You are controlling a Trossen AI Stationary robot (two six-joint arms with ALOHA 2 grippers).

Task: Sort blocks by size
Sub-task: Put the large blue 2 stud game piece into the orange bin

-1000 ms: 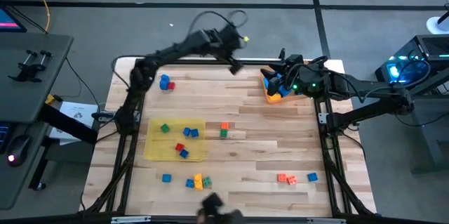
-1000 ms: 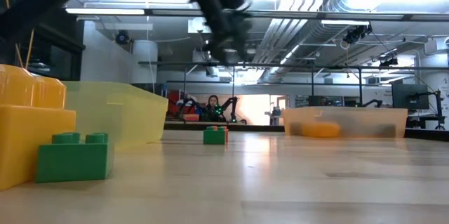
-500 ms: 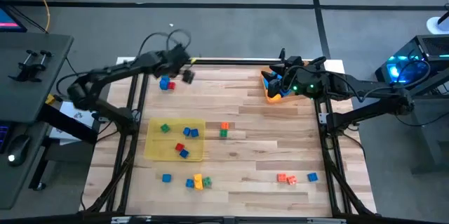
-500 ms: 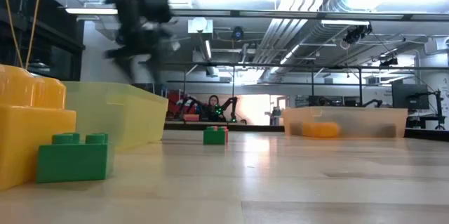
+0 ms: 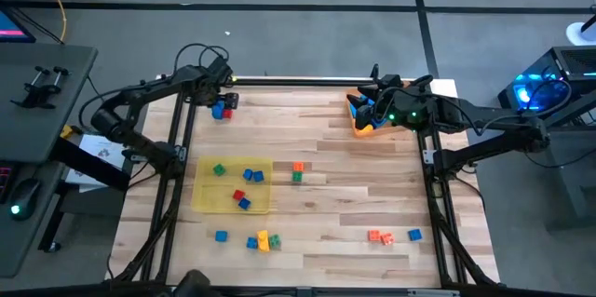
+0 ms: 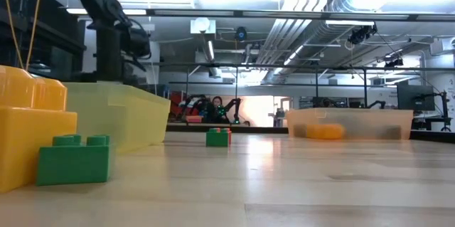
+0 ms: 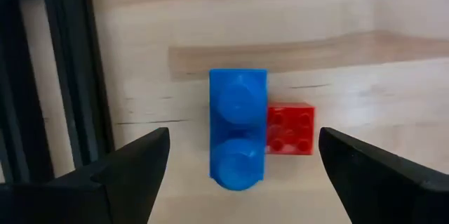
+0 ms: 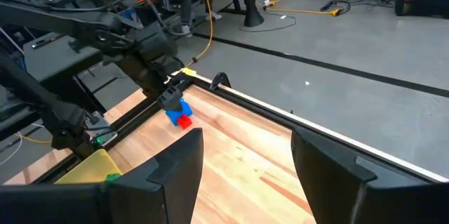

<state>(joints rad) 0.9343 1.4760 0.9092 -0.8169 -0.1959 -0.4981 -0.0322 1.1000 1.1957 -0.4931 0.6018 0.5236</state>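
While the right claw (image 5: 358,111) waits, part-open and empty, over the orange tray (image 5: 371,128) at two o'clock, the wide-open left claw (image 7: 238,164) straddles the oblong blue block (image 7: 238,134) at the counter's (image 5: 354,185) eleven o'clock, long axis crosswise to the gap, red block (image 7: 290,129) touching.

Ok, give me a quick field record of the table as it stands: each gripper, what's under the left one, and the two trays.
left gripper: open, hovering over the table's far left corner
under it: blue block with a small red block touching its side
right gripper: over the orange tray, far right; jaws parted in its wrist view, nothing seen between them
yellow tray: holds green, red and blue blocks
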